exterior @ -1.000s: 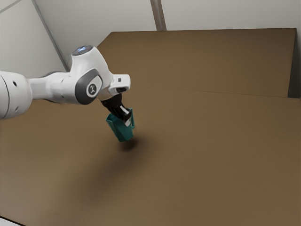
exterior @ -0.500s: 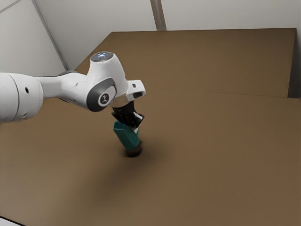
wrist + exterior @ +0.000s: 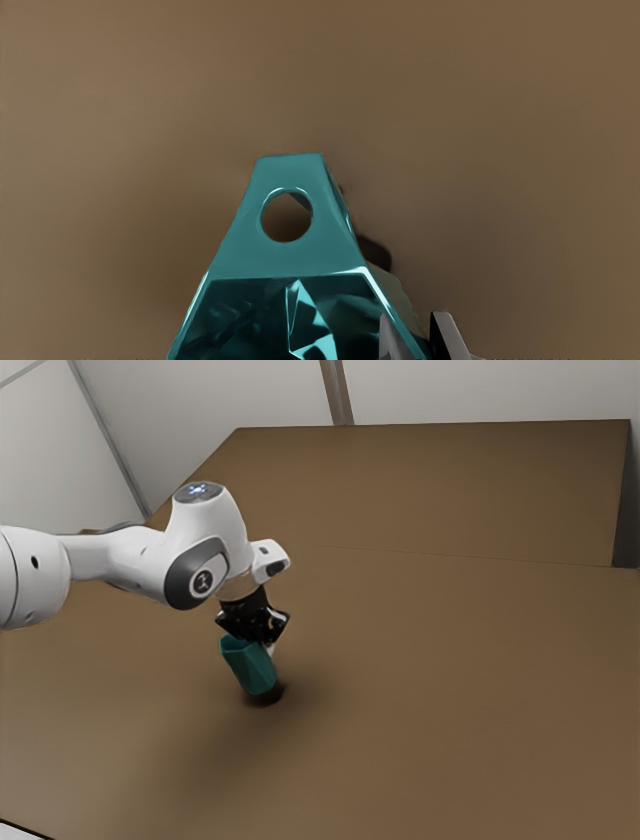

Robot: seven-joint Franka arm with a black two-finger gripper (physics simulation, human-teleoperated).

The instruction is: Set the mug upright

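So from my end of the link, the mug (image 3: 250,668) is hanging just below the gripper (image 3: 266,645), and I've got it by the wall — one finger (image 3: 394,342) is inside the mouth and the other (image 3: 451,336) is on the outside, pinching the side between them. It's not upright, it's tilted pretty clearly: mouth up toward the exterior view's left, base down toward the exterior view's right. There's a dark shadow (image 3: 264,701) right by the base, over the brown table (image 3: 450,700), but I honestly can't tell if the bottom is touching. Up close in the wrist view the open mouth is right at my fingers, and the flat teal part with the round hole sticks out beyond the rim — kinda neat looking.
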